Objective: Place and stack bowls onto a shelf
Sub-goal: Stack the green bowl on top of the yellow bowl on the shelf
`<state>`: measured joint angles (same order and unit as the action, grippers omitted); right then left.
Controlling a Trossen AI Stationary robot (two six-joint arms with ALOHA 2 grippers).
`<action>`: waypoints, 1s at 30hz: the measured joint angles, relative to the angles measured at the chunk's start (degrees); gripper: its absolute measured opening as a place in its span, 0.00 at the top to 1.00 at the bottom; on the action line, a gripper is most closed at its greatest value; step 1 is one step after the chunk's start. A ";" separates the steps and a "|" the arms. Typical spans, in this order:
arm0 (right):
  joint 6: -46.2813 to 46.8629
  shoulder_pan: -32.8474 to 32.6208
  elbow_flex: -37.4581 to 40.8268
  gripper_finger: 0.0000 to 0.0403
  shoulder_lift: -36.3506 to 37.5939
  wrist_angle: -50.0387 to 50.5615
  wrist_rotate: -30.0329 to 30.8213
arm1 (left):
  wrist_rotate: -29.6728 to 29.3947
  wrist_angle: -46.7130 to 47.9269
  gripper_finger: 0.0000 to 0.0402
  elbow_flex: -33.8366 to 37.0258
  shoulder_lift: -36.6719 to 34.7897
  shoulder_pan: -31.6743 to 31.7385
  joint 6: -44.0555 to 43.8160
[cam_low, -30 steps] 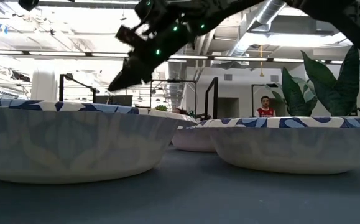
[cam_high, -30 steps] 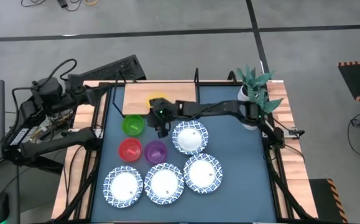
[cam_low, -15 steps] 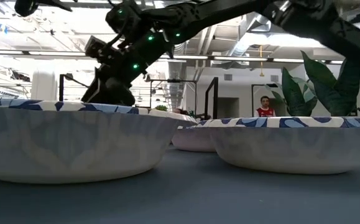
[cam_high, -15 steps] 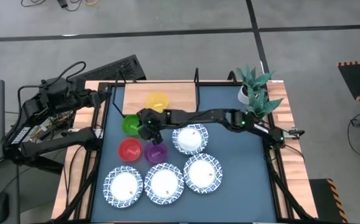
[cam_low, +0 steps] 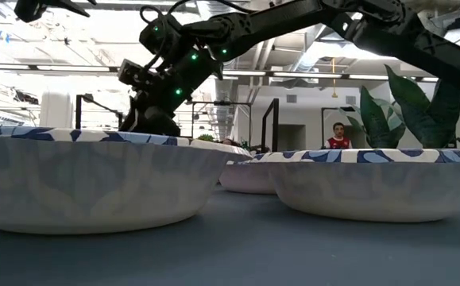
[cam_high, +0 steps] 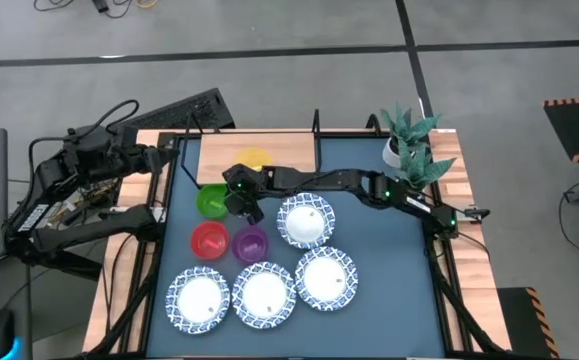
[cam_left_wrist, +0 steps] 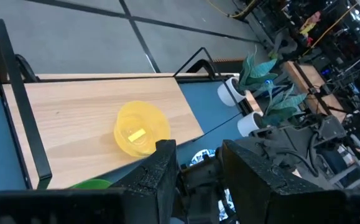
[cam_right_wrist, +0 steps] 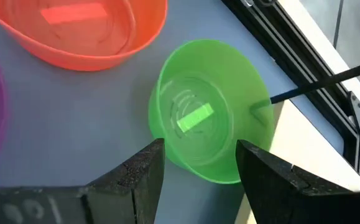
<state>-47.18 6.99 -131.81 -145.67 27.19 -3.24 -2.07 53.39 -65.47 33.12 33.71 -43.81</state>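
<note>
From above, the right gripper (cam_high: 237,196) reaches across the blue table (cam_high: 379,270) to hover just beside the green bowl (cam_high: 212,201), which sits on the table against the front edge of the wooden shelf (cam_high: 279,155); the yellow bowl (cam_high: 253,160) rests on the shelf board just behind the green bowl. The red bowl (cam_high: 208,240) and purple bowl (cam_high: 250,243) lie side by side in front of the green bowl, one white patterned bowl (cam_high: 305,221) is to their side, and three more white bowls (cam_high: 262,294) form a row farther from the shelf. The left gripper (cam_high: 147,158) waits off the table edge beside the shelf. At table height, the right gripper (cam_low: 146,111) hangs low behind the nearest white bowl (cam_low: 94,179), with a person (cam_low: 338,137) far back in the room. From the left wrist, the yellow bowl (cam_left_wrist: 141,129) stands alone on the shelf (cam_left_wrist: 92,118), and the left fingers (cam_left_wrist: 158,177) are spread apart. From the right wrist, the green bowl (cam_right_wrist: 207,106) sits ahead of the parted right fingers (cam_right_wrist: 139,177), untouched, with the red bowl (cam_right_wrist: 86,28) beyond it.
</note>
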 joint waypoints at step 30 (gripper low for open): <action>2.12 -1.54 0.02 0.74 -5.16 -1.15 10.21 | -0.79 -0.01 0.72 0.00 0.00 0.00 -0.23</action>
<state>-45.06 5.45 -131.79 -150.82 26.04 6.98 -2.85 53.38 -65.47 33.12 33.71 -44.04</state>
